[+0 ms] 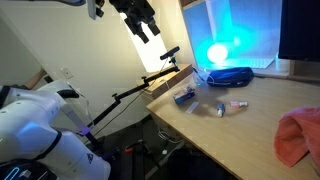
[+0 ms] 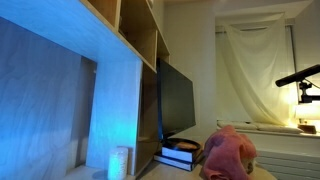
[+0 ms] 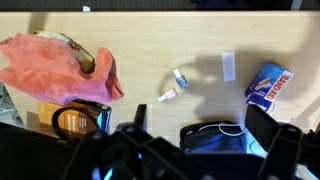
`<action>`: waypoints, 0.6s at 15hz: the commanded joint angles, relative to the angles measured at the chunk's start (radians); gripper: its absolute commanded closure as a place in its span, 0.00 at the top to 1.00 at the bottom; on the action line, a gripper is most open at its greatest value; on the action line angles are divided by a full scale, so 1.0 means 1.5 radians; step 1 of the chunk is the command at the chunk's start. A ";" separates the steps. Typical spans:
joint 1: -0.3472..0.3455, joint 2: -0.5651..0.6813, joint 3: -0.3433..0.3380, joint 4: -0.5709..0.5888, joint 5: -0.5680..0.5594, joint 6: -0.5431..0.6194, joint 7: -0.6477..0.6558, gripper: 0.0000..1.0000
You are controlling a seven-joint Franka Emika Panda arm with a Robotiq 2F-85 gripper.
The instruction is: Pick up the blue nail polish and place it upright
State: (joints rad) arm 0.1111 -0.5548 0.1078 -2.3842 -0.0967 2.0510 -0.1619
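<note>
Approaching only, not yet gripping anything. Finding the blue nail polish [image 3: 180,78] lying on its side on the bare tabletop [image 3: 140,30] near the centre of the wrist view, just beside the pale pink tube [image 3: 168,96] at its 7 o'clock, well apart from the blue-and-white packet [image 3: 268,85] at its 3 o'clock. Holding the pincer [image 1: 148,33] high above all this, spread wide and pinching nothing.

Judging the good way down: lowering straight over the bottle, turning the wrist for closing across its narrow width rather than along its length, and keeping the 7 o'clock finger from nudging the tube. Expecting so tiny a bottle to be rolling or skidding if clipped off-centre, so centring first and closing slowly. Gripping the body rather than the cap, probably, leaving the base free for standing it up afterwards.

Reaching in, in an exterior view, from the 11 o'clock corner, wrist pointing down toward 4 o'clock, well clear of the tabletop.
</note>
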 commanded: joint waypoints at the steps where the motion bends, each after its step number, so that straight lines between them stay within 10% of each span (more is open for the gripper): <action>1: 0.007 0.003 -0.006 0.003 -0.004 -0.002 0.003 1.00; 9: 0.021 0.060 -0.007 -0.022 0.000 0.032 -0.011 1.00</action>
State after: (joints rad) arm 0.1161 -0.5229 0.0850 -2.4245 -0.0995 2.0591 -0.1700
